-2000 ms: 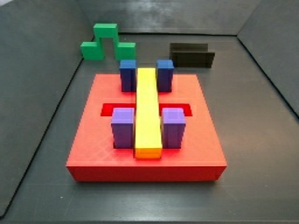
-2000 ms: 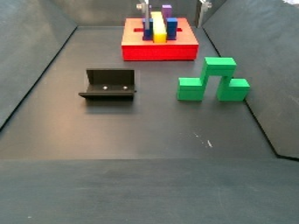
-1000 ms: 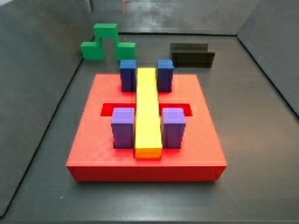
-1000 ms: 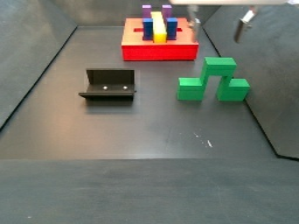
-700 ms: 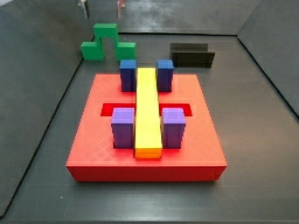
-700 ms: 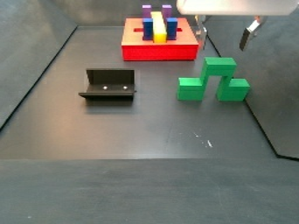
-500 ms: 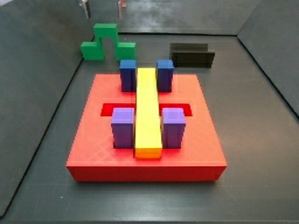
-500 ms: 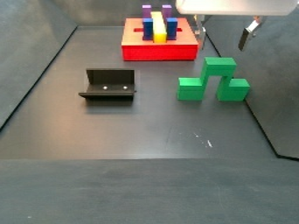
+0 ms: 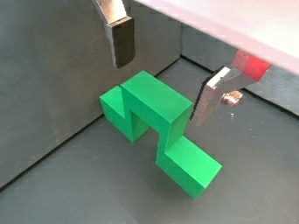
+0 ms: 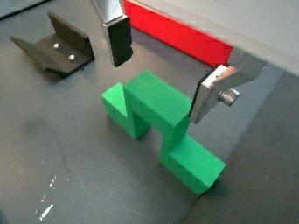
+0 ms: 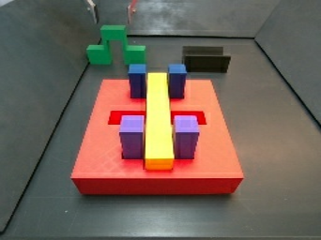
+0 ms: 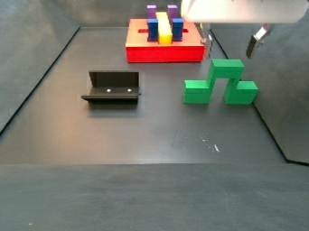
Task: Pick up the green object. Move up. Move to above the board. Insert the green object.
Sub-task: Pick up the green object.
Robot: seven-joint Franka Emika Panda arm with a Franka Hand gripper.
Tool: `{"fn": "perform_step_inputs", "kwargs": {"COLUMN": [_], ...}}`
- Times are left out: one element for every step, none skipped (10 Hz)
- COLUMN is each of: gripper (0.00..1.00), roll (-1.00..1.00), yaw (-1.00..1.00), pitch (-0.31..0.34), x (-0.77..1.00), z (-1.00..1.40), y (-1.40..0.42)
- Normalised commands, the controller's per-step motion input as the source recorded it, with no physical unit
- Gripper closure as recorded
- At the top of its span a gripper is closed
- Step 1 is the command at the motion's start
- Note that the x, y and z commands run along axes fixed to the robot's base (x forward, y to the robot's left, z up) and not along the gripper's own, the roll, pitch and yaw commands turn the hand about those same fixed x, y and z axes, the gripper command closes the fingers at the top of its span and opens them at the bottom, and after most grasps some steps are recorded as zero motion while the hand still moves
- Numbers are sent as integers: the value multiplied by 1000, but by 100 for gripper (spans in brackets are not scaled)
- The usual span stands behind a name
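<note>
- In both wrist views your gripper [image 9: 167, 74] hangs spread wide above the green object [image 9: 158, 129], one finger [image 10: 115, 39] to each side of the raised middle cube, touching nothing.
- In a side view the green object [image 12: 219, 83] sits on the floor, right of the fixture [image 12: 112, 87], nearer than the board [image 12: 164, 41].
- You are in the pick-up step: descend next, then close on the cube.

Dark fixture [image 12: 112, 87] on the grey floor [image 12: 145, 135]

Gripper [image 10: 163, 74]: silver plate fingers [image 10: 214, 92], dark pads
</note>
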Motion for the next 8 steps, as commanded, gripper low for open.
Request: {"fn": "perform_step_inputs", "kwargs": {"gripper": [0, 0, 0, 0, 0, 0, 0, 0], "roll": [83, 29, 56, 70, 80, 53, 49, 60], "yaw": [14, 60, 66, 43, 11, 0, 0, 0], "pitch": [0, 0, 0, 0, 0, -1, -14, -9], "x": [114, 197, 223, 189, 106, 86, 0, 0], "z": [-226, -166, -211, -234, -249, -246, -257, -223], "y": [126, 0, -9, 0, -9, -69, -40, -51]}}
